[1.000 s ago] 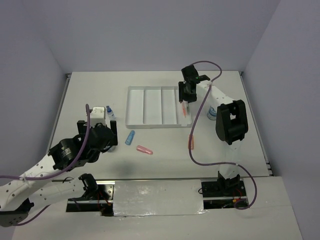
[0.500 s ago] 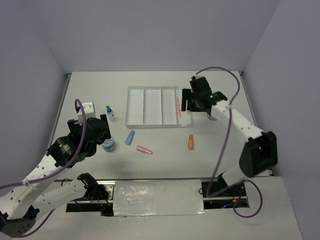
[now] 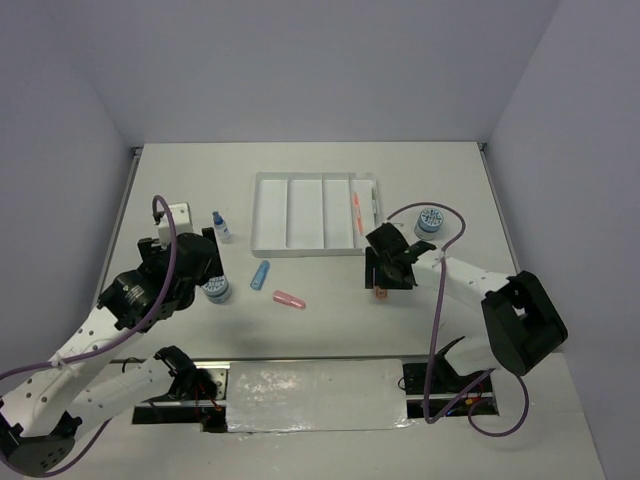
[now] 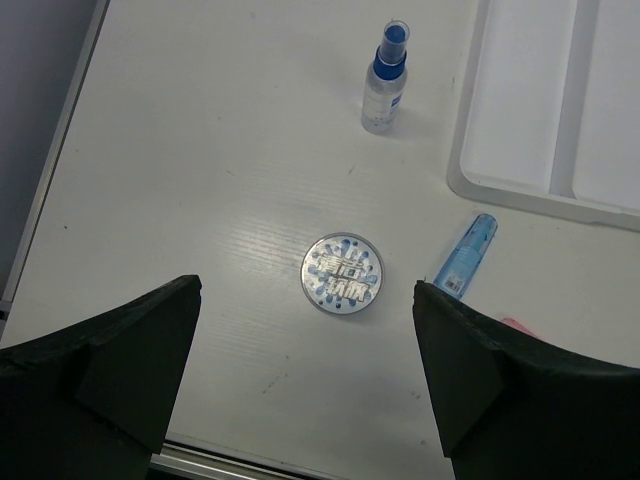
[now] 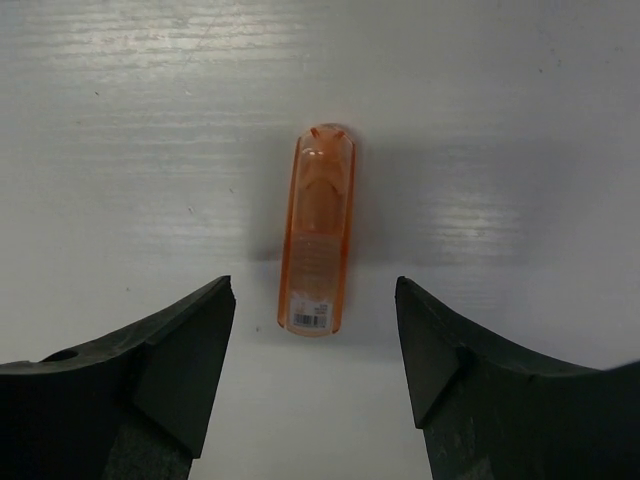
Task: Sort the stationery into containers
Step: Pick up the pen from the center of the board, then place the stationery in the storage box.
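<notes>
The white tray (image 3: 305, 215) lies at the table's middle back; a thin orange pen (image 3: 356, 213) lies in its rightmost compartment. My right gripper (image 3: 385, 272) is open and hangs over the orange stick (image 3: 380, 291), which lies between its fingertips in the right wrist view (image 5: 318, 240). My left gripper (image 3: 203, 272) is open and empty above a jar with a patterned lid (image 3: 216, 289), which stands on the table in the left wrist view (image 4: 342, 272). A second jar stands right of the tray.
A small blue-capped bottle (image 3: 220, 226) stands left of the tray, also in the left wrist view (image 4: 386, 80). A blue stick (image 3: 260, 275) and a pink stick (image 3: 289, 299) lie in front of the tray. The tray's corner (image 4: 480, 185) shows at the left wrist view's upper right.
My right gripper left the orange pen in the tray's rightmost compartment and swung down over the orange stick. My left arm shifted slightly, uncovering more of the jar.
</notes>
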`<state>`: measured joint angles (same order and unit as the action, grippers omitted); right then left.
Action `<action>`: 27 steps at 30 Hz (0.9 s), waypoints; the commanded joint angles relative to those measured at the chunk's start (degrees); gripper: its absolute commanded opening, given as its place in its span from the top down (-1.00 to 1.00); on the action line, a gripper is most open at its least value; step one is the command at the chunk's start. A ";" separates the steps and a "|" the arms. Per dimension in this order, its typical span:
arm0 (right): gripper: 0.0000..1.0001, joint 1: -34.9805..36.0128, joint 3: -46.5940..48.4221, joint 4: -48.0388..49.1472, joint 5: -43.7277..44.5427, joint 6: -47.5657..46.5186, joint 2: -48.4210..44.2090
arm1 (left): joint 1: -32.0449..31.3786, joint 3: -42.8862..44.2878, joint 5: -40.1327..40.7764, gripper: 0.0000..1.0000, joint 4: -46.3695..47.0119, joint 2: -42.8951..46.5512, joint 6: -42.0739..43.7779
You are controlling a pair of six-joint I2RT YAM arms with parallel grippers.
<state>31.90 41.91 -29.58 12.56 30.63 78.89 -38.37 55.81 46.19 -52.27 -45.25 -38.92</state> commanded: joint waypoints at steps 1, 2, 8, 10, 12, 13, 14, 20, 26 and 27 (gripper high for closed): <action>-0.43 0.27 0.45 6.64 -0.69 1.01 1.87 | 0.40 -0.09 -0.67 -0.99 1.91 1.04 1.65; -0.41 0.18 0.45 6.99 -0.78 1.01 3.45 | 0.31 -0.18 -0.84 -0.99 2.00 1.13 1.65; 0.06 0.27 0.98 9.81 -2.54 1.01 9.08 | 0.31 -0.44 -1.98 -0.99 2.79 1.22 2.53; 0.31 0.27 1.07 9.28 -1.58 1.53 9.35 | 0.31 -0.44 -2.16 -0.99 2.88 1.05 2.79; 0.89 0.70 0.89 8.58 -1.31 2.15 8.13 | 0.31 -0.53 -2.60 -0.99 3.05 1.13 3.06; 1.00 1.14 0.98 7.97 -0.09 2.32 7.34 | 0.31 -0.53 -2.69 -0.99 3.14 1.13 3.40; 1.00 1.76 1.24 7.27 0.45 2.50 5.33 | 0.31 -0.53 -2.86 -0.99 3.40 1.31 3.50; 1.00 3.96 7.11 7.95 -6.75 -2.40 -3.38 | 0.31 -0.62 -3.57 -0.99 3.84 1.05 4.02; 1.00 2.55 24.15 2.79 -3.24 -10.75 10.03 | 0.31 -0.70 -2.95 -0.99 3.67 1.48 3.59; 1.00 2.29 29.84 1.47 -2.72 -11.47 12.66 | 0.31 -0.70 -2.87 -0.99 3.58 1.57 3.58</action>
<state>35.16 62.43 -25.52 8.27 24.49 84.88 -38.33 55.07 42.87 -49.82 -44.42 -36.05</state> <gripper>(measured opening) 0.333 0.993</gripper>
